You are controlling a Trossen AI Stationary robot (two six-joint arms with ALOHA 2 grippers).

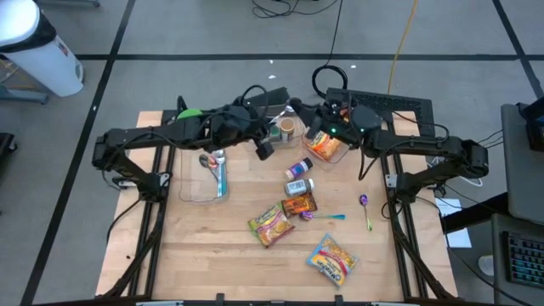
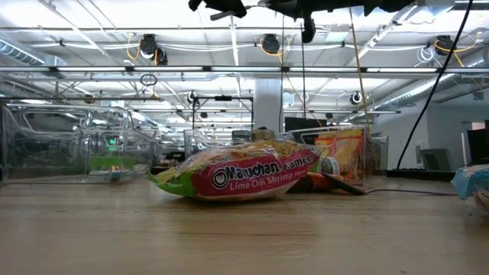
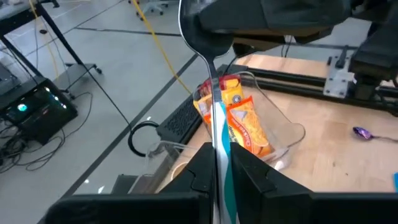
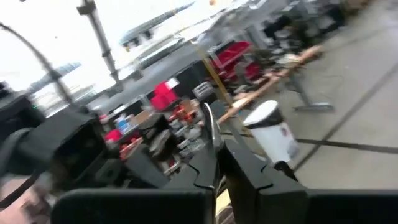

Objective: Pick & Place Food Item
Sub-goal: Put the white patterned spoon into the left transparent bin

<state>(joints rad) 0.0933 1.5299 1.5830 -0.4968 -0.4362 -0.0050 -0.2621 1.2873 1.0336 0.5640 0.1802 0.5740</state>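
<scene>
Ramen packet (image 2: 241, 174) sits closest in the low view, mid-counter: crinkly, glossy film, light and puffy, slippery; my guess is pinch an end seam, not the brittle noodle block. Left gripper (image 3: 219, 163) is up at the counter's back, jaws clenched on a spoon (image 3: 211, 74), steel bowl, thin stiff handle with a teal end. Just beyond it, an orange snack bag (image 3: 239, 121) stands in a clear plastic tub (image 3: 287, 132). Right gripper (image 4: 217, 163) is raised beside the tub, jaws clenched on a thin metal piece I can't identify.
</scene>
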